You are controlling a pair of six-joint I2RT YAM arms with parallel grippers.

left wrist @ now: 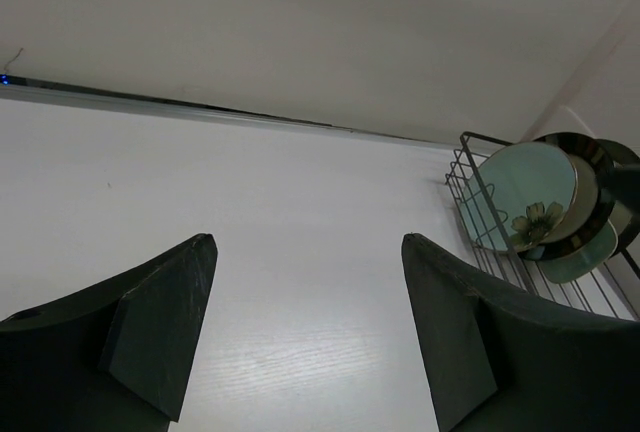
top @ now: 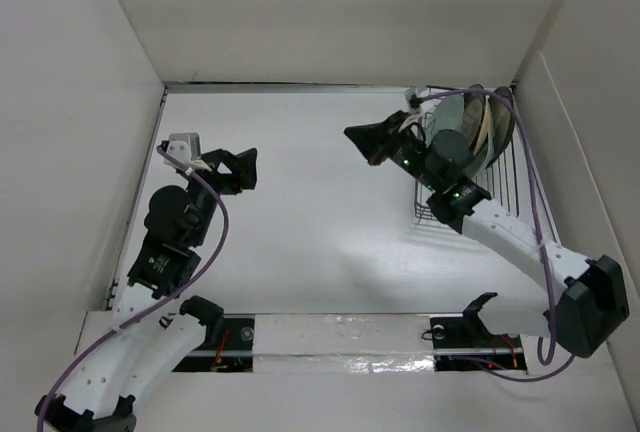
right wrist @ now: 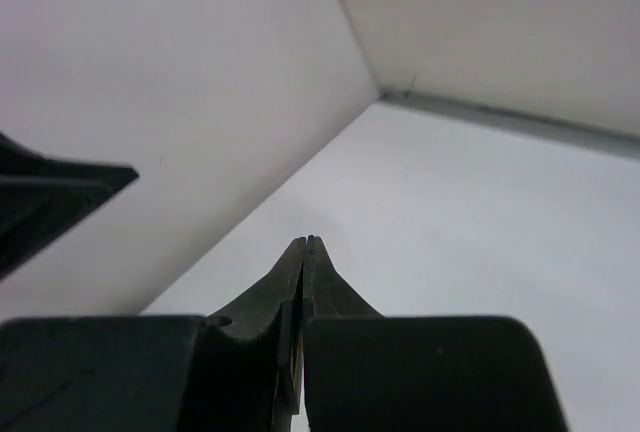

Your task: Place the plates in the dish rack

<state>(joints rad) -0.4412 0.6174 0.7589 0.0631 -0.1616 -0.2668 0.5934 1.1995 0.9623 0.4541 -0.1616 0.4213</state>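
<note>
At the left, our left claw (left wrist: 308, 252) hangs over the white counter (top: 300, 242) with its two dark fingers spread wide and nothing between them. We judge it stands open and idle because no plate lies on its side for it to take. From its wrist view we see bare white surface running to the far edge.

Toward the middle, our right claw (right wrist: 303, 244) is pinched fully together, tip against tip, with nothing caught in it. In the top view it sits just beside the rack's left side and points out over the counter, away from the rack. An empty, closed claw facing away reads to us as an arm that has no load to place.

At the right, the black wire dish rack (left wrist: 466, 180) stands in the far right corner, close to the side wall (top: 585, 132). The plates (top: 470, 132) stand on edge inside it, leaning one against the next, because the upright wires keep them from falling flat. A teal round plate (left wrist: 520, 187) with a dark flower faces the left wrist camera. A dark-rimmed plate (left wrist: 592, 157) stands behind it, and a pale-green dish (left wrist: 590, 252) sits lower. They overlap too much for us to count them. As we see no plate outside the rack, we judge the loading finished or nearly so.
</note>
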